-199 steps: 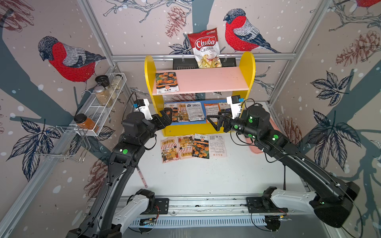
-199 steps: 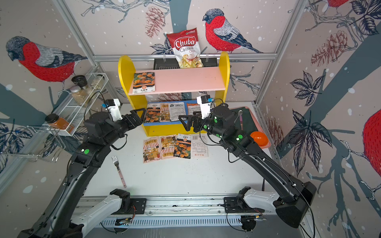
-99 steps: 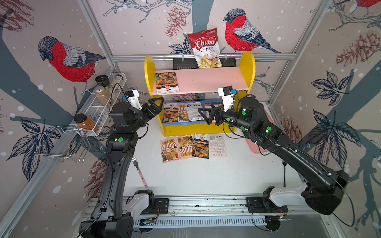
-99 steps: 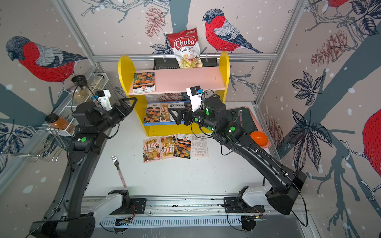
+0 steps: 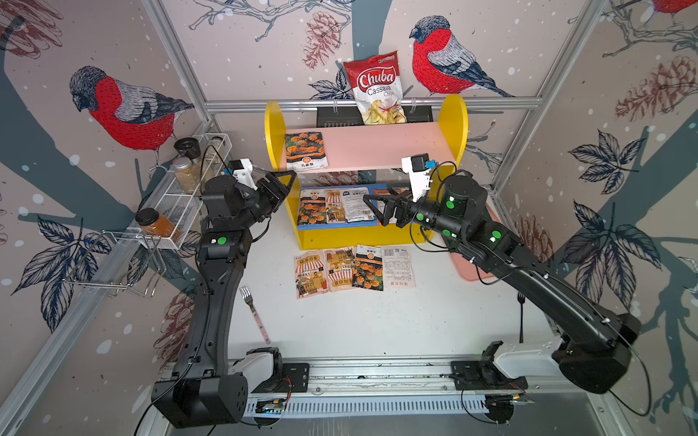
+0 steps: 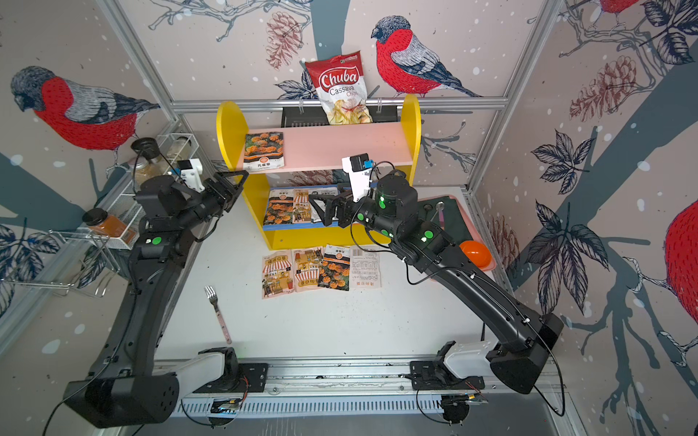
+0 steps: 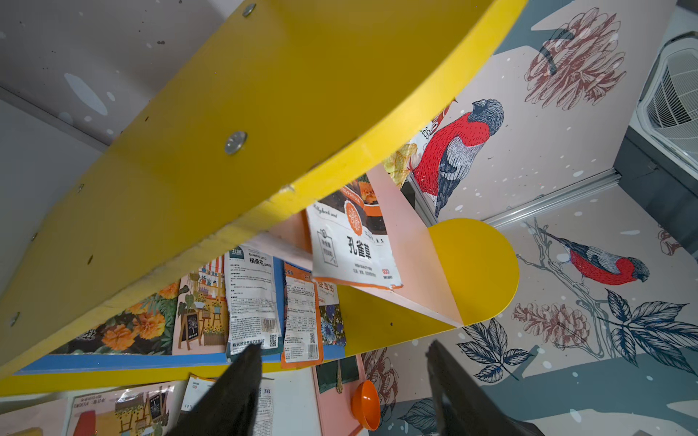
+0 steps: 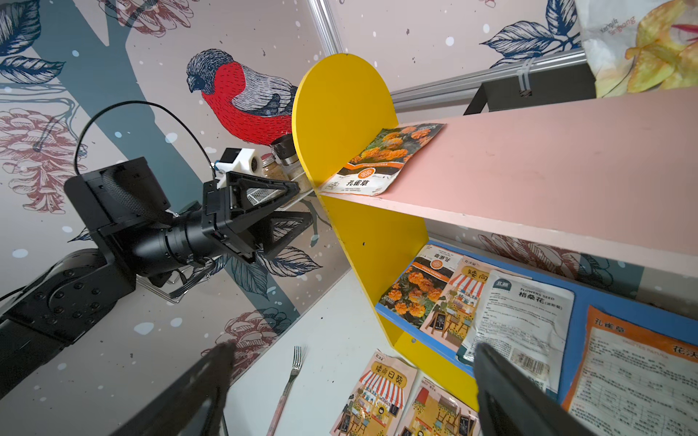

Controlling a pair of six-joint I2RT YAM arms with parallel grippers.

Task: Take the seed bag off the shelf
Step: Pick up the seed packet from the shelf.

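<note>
The shelf [image 5: 457, 124] has yellow sides, a pink upper board and a blue lower board. One seed bag [image 5: 305, 151] with orange flowers lies flat at the left end of the upper board, also seen in the wrist views [image 7: 351, 241] [image 8: 381, 162]. Several more seed bags [image 5: 340, 205] lie on the lower board. My left gripper [image 5: 289, 187] [image 7: 344, 347] hangs open and empty just outside the left yellow panel, below the upper board's level. Open and empty too, my right gripper [image 5: 372, 209] [image 8: 353, 349] hovers in front of the lower board.
Several seed bags [image 5: 353, 268] lie on the table in front of the shelf. A chips bag [image 5: 379, 88] hangs behind it. A wire spice rack [image 5: 189, 192] is on the left wall, a fork [image 5: 255, 313] on the table, and a pink tray [image 5: 472, 264] with an orange bowl [image 6: 475, 253] at right.
My left gripper has risen and moved left, from the front of the lower board to beside the yellow panel, its jaws narrowing somewhat. My right gripper has drifted slightly left and up.
</note>
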